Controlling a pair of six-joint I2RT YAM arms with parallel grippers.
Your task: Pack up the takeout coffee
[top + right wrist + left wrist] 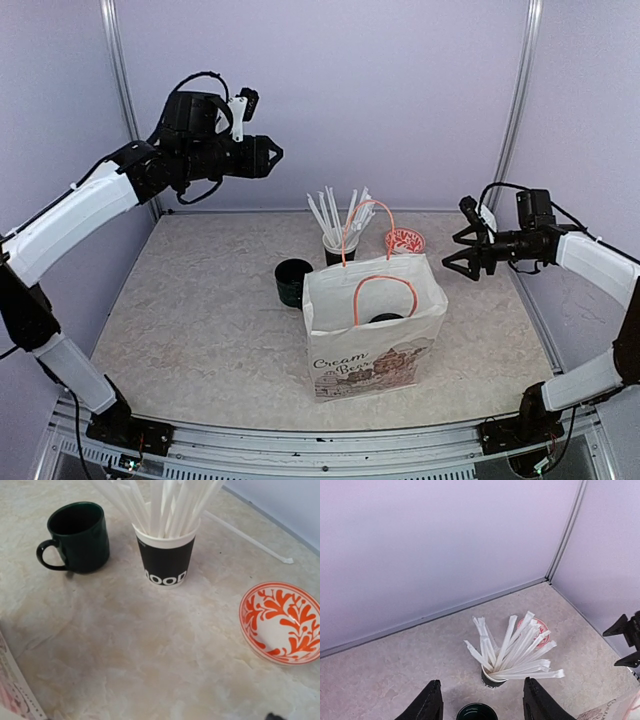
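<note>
One table [200,330]: beige marbled top; I use the paper bag [375,345] as my landmark.
Left gripper [277,154]: high above and well left of the bag, fingers [427,705] apart, nothing between them.
Right gripper [455,252]: just right of the bag's top edge, jaws spread wide, empty.
Bag: upright, mouth open, orange handles [383,285] up.
Straw cup [338,252]: black, full of white straws, just behind the bag.
Mug [293,283]: dark, with a handle, near the bag's back-left corner.
Dish [404,241]: orange-and-white, behind the bag's right side.
Takeout coffee [386,318]: I see only one round black lid, down in the bag's mouth; the cup walls are hidden and I can't tell the count.
</note>
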